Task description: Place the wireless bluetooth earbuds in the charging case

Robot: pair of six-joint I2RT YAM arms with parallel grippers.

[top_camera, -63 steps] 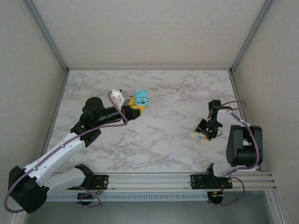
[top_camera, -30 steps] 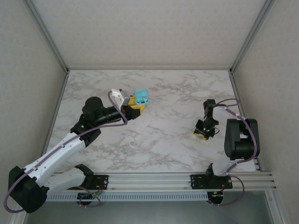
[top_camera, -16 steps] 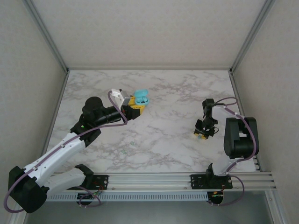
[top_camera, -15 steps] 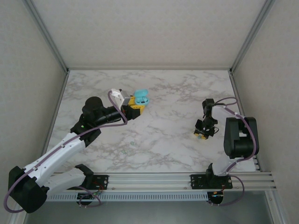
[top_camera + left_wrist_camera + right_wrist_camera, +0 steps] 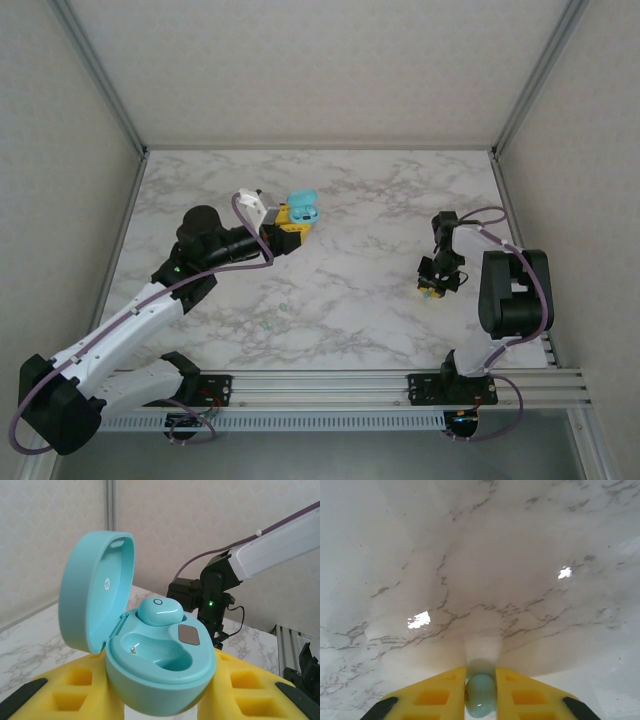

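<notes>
Left gripper (image 5: 291,222) a little left of centre above the marble table (image 5: 370,190), clamped around an open teal charging case (image 5: 155,672), one teal earbud (image 5: 159,611) seated inside, right gripper (image 5: 433,289) low at the right, pinching a pale green earbud (image 5: 480,697)
</notes>
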